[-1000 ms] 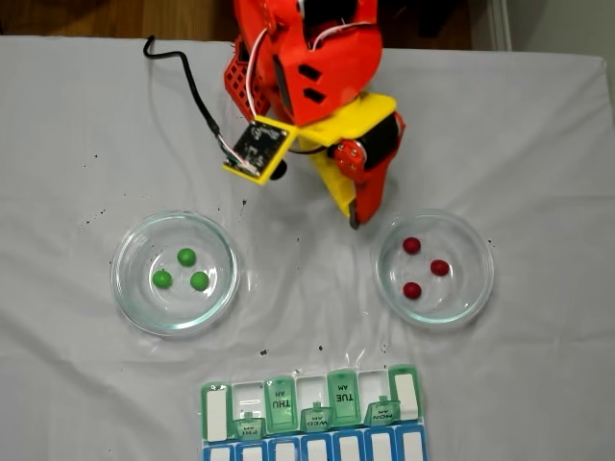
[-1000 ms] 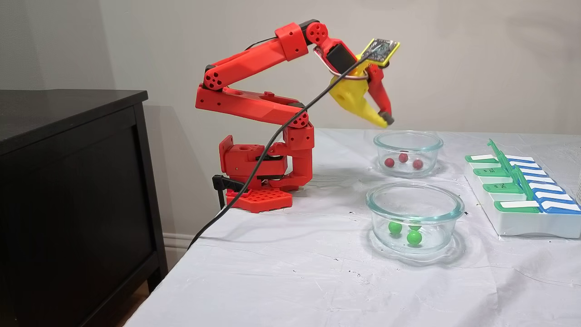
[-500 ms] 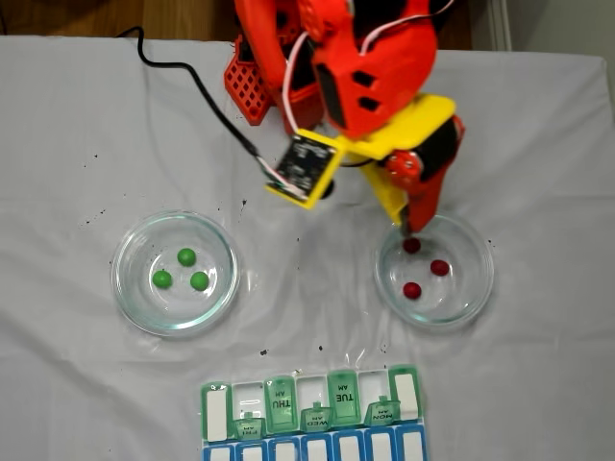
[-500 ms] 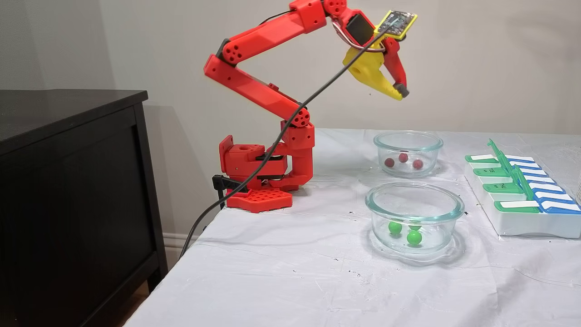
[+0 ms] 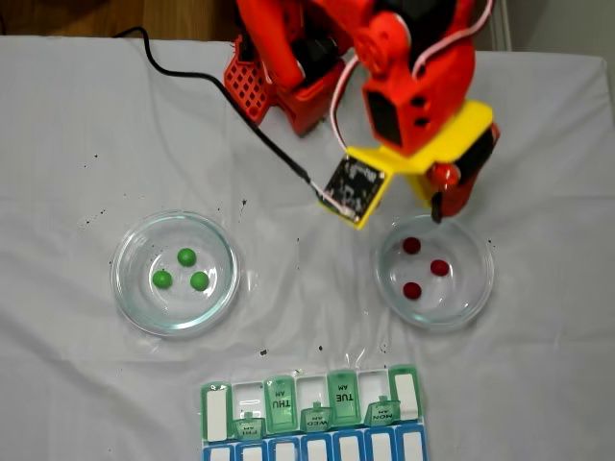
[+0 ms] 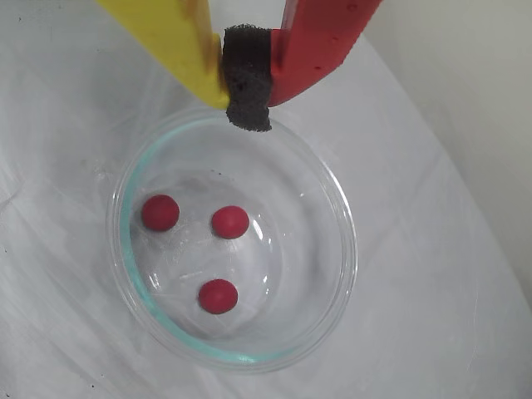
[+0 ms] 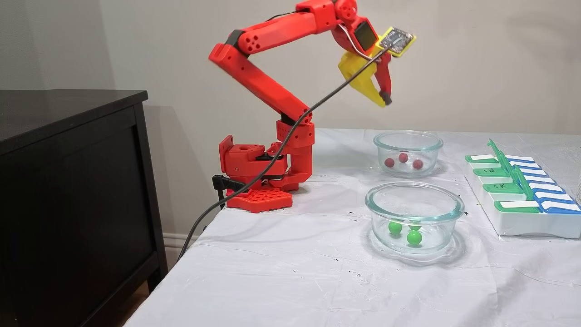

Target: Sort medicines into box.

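Observation:
Three dark red medicines [image 5: 411,246] lie in the right glass dish [image 5: 486,279]; the wrist view looks straight down on these red balls [image 6: 230,222]. Three green medicines [image 5: 185,256] lie in the left dish [image 5: 119,271], which stands nearer in a fixed view with its green balls [image 7: 413,237]. My gripper [image 5: 437,213] hangs high above the far rim of the red dish, shut, its yellow and red fingers meeting on a black foam pad [image 6: 248,91] with nothing held. The green box [image 5: 312,403] sits at the front edge, with some lids raised and others down.
The red arm base [image 7: 258,181] stands at the table's far side, and its black cable [image 7: 254,177] trails off the table edge. A dark cabinet [image 7: 68,181] stands beside the table. Small black specks dot the white cloth [image 5: 307,288] between the dishes.
The arm has stretched out and swung toward the red dish, carrying the gripper from between the dishes to above that dish's far rim. The gripper has stayed shut and the balls have not moved.

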